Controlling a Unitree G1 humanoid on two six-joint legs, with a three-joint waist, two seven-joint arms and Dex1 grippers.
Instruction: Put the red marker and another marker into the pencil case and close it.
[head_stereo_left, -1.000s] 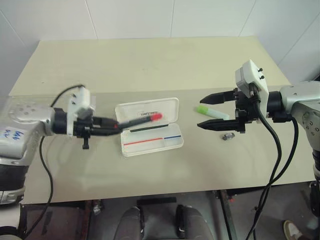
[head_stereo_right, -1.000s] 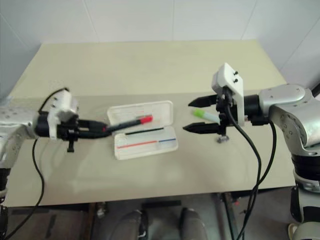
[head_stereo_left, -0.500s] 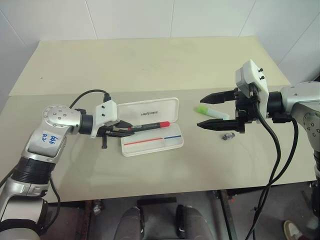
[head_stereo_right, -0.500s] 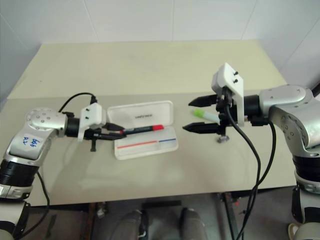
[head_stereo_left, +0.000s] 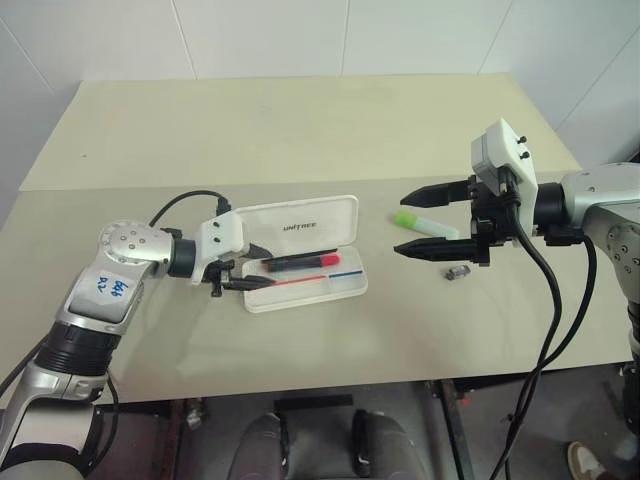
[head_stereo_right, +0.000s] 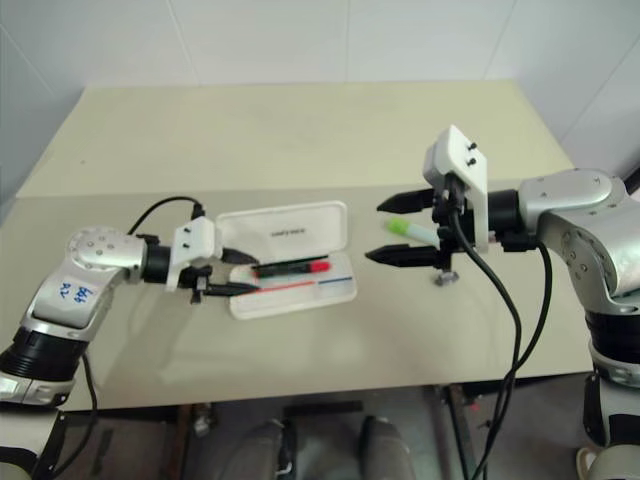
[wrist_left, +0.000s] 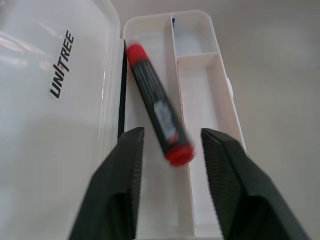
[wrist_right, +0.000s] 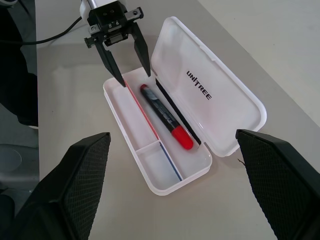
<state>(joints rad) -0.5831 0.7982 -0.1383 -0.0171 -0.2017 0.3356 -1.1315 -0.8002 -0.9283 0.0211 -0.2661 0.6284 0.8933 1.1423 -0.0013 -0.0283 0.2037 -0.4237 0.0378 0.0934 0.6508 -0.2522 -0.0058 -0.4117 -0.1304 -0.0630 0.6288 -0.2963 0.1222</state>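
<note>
The white pencil case (head_stereo_left: 352, 288) lies open on the table, its lid (wrist_right: 210, 95) folded back. The red marker (head_stereo_left: 300, 263) rests inside the tray, in the long compartment beside the hinge, and nothing grips it. My left gripper (head_stereo_left: 264, 268) is open at the case's left end, its fingers (wrist_left: 120, 190) standing either side of the red marker's (wrist_left: 155, 117) near end. The other marker (head_stereo_left: 428, 225), with its green cap, lies on the table right of the case. Just above it my right gripper (head_stereo_left: 400, 224) hangs open and empty.
A tiny dark metallic object (head_stereo_left: 457, 272) sits on the table below the right gripper. The table's far half is bare beige board running up to a white wall. The front edge lies a short way before the case.
My left gripper moved right and down to the case's left end and opened. The red marker left its grip and now lies in the tray. The right arm stayed still.
</note>
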